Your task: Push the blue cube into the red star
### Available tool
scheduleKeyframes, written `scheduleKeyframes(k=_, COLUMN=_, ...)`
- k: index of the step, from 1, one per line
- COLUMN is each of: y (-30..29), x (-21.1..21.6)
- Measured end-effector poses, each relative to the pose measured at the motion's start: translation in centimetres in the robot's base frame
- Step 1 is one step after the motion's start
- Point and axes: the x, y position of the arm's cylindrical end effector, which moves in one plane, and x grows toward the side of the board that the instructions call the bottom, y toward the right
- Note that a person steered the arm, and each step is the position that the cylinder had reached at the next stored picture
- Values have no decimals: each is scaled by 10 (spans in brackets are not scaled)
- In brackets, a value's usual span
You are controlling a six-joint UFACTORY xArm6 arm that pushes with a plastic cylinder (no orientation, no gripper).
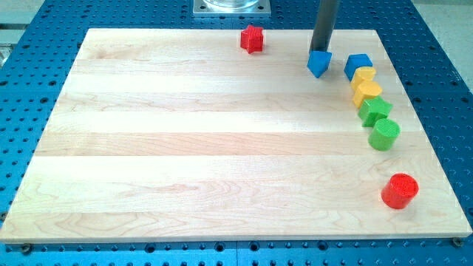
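Now my tip (319, 53) touches the small blue plastic triangular prism (318, 64) from behind, holding nothing. It looks light and slidey. Push the blue cube's right side toward the red plastic star (252, 38), far left.

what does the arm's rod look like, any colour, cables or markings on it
My tip ends a plain, straight, dark grey rod, round and smooth with a slight sheen. No cables, labels or markings show on it. Its upper part runs out at the view's top. There is no pincer.
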Motion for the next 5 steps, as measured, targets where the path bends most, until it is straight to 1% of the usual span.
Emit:
scheduleKeyframes(k=1, y=90, x=31)
scheduleKeyframes(k=2, y=90, x=42)
scheduleKeyframes(k=3, y=37, x=60)
scheduleKeyframes(k=4, y=33, x=63)
scheduleKeyframes(k=5, y=33, x=79)
